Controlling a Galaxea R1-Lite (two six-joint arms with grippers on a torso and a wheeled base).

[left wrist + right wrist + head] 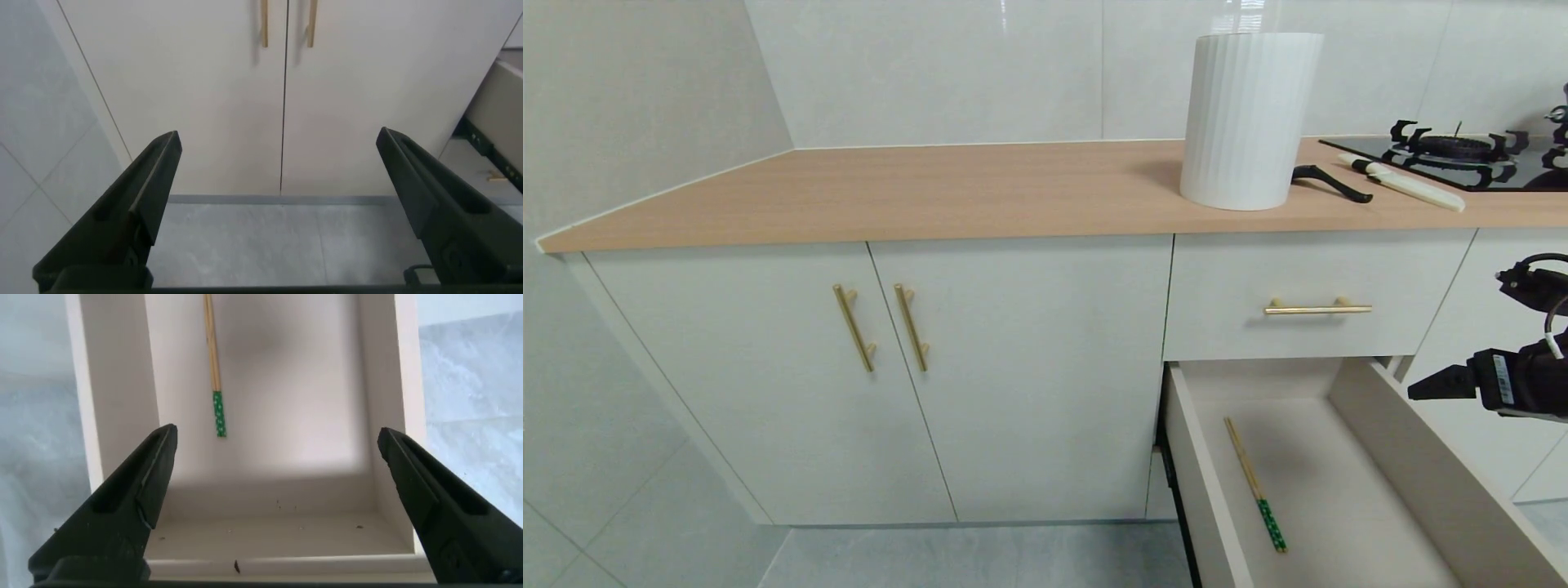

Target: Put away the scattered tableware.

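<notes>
Both tools stand wide apart at the fingers and hold nothing. The right tool point(276, 434) hangs above the one open drawer point(1413, 474), at the near right of the cabinet, and its wrist view looks straight down into this drawer. On the drawer floor, nearer to the left wall than to the right, lie the chopsticks point(1255, 486). They seem to be one pair lying tight together, though I cannot separate the two sticks with certainty. The green patterned end points to the near side and the plain wooden end to the far side. The left tool point(277, 137) is low, in front of the two closed cabinet doors point(1029, 376), which carry two golden handles, one each. Above the open drawer there is one closed drawer point(1225, 302) with one golden handle. On the table point(931, 192) stands one tall white ribbed container point(1250, 118), upright. Just to its right lie two utensils: one black handle point(1331, 181), whose other end is hidden behind the container, and one pale knife point(1409, 184) with a dark far end that reaches the edge of the black gas hob point(1454, 151) at the far right.
</notes>
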